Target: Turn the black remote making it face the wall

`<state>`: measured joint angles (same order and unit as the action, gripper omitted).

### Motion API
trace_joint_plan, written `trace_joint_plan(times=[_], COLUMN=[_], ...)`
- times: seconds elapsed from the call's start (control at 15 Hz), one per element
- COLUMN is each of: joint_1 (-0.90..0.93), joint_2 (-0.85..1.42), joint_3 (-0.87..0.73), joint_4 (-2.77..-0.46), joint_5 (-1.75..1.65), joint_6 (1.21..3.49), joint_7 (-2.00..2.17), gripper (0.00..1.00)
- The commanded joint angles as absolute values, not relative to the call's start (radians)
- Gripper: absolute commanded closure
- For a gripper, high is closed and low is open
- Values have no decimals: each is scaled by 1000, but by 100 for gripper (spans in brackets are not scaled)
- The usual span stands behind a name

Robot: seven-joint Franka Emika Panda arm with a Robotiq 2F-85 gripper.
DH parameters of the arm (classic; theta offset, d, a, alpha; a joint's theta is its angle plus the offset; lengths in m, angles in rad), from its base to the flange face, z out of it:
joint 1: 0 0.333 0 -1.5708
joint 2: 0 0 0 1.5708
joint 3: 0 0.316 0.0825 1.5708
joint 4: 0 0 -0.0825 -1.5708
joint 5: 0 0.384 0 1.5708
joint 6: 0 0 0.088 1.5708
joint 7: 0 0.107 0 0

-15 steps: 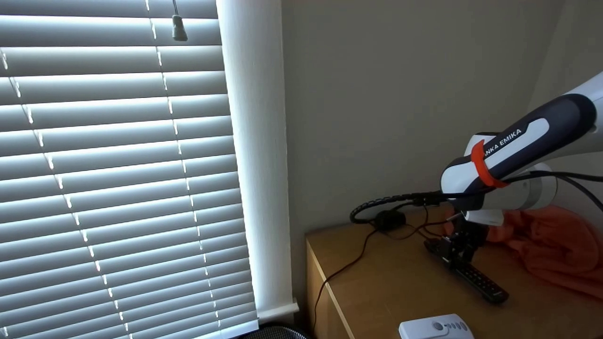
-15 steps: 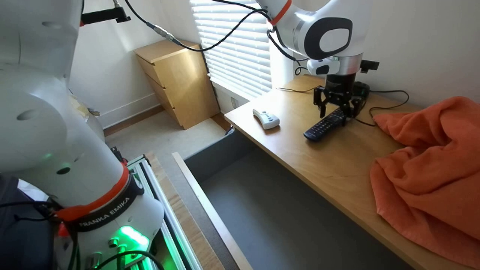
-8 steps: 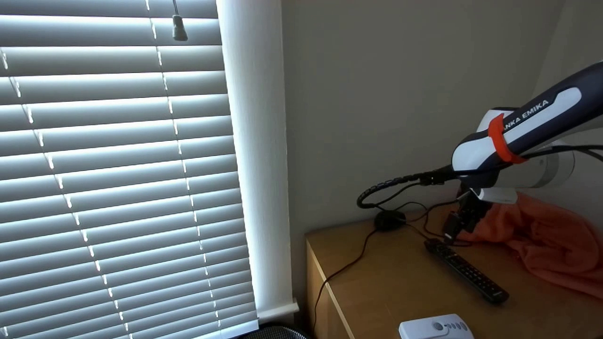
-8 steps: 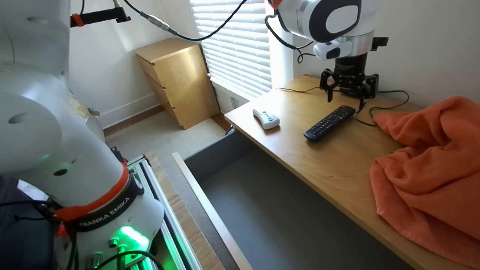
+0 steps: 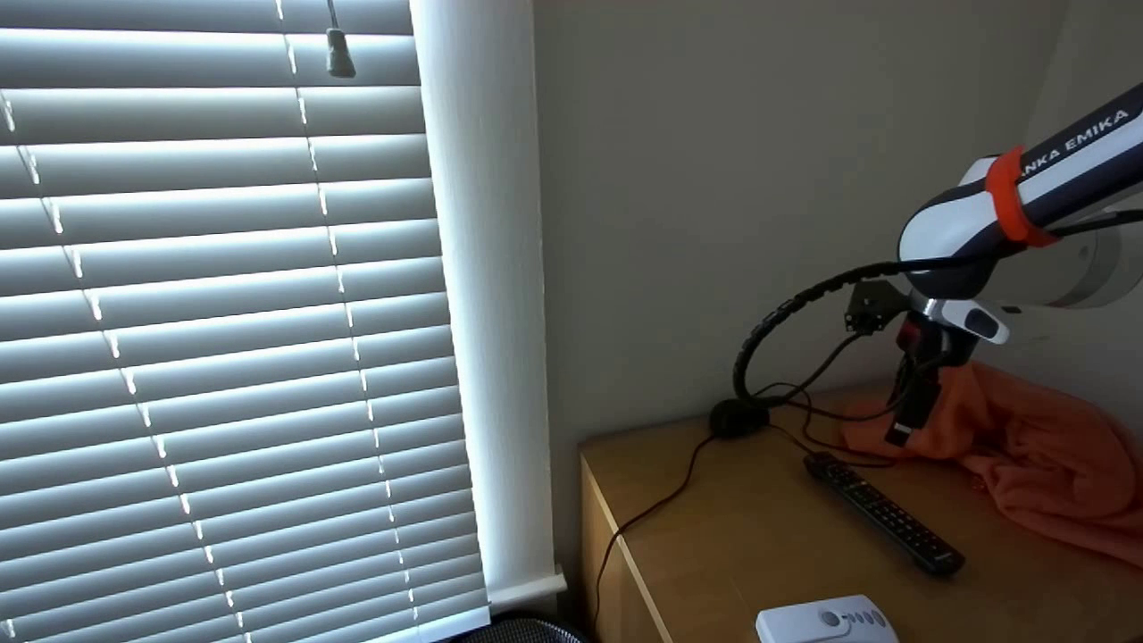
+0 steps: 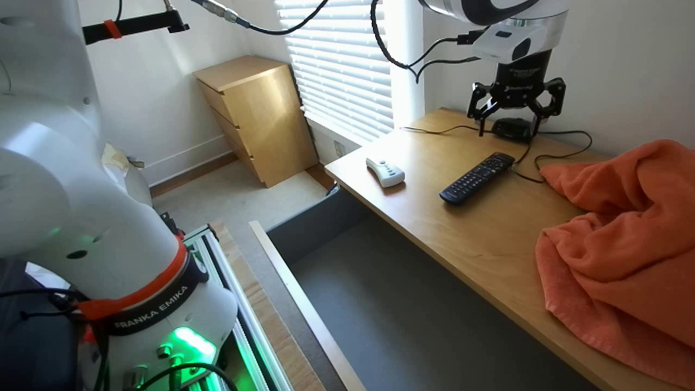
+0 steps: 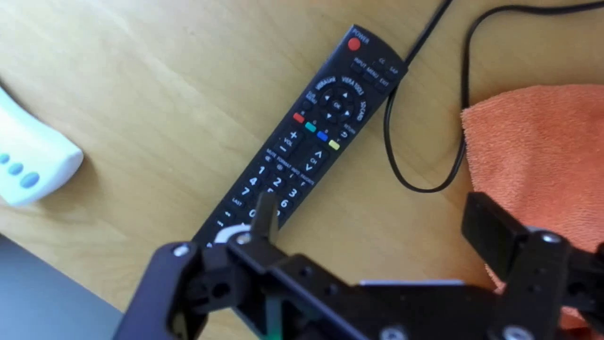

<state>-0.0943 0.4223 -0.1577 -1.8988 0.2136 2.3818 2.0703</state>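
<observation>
The black remote lies flat, buttons up, on the wooden desk. It also shows in an exterior view and in the wrist view, lying diagonally with its power-button end toward the black cable. The plain wall stands behind the desk and shows in both exterior views. My gripper is open and empty, raised above the desk near the remote's far end, not touching it. In the wrist view the gripper has its fingers wide apart; the left one covers part of the remote's number keys.
An orange cloth lies beside the remote. A white device lies near the desk edge. A small round black object with cables sits by the wall. Window blinds hang beside the wall. An open grey drawer is below the desk edge.
One second ago my gripper was down at the far part of the remote. It has risen off and moved back from it, fingers apart. The remote has not moved in the last second.
</observation>
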Motion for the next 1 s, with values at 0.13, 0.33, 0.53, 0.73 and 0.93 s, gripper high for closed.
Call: trace_joint_plan(times=[0.13,0.33,0.53,0.73,0.93], joint_1=[-128,-123,-119,-111,-98], joint_2=[372,360,349,342,340], joint_3=[-135,-137,-137,-139,-144], joint_4=[-1954,-1983,-2002,-2007,-2000], joint_5=[218,209,202,187,149], joint_6=[2318,2303,2282,2253,2209], joint_7=[1742,1581,1420,1277,1152], gripper=[0,0,0,0,0])
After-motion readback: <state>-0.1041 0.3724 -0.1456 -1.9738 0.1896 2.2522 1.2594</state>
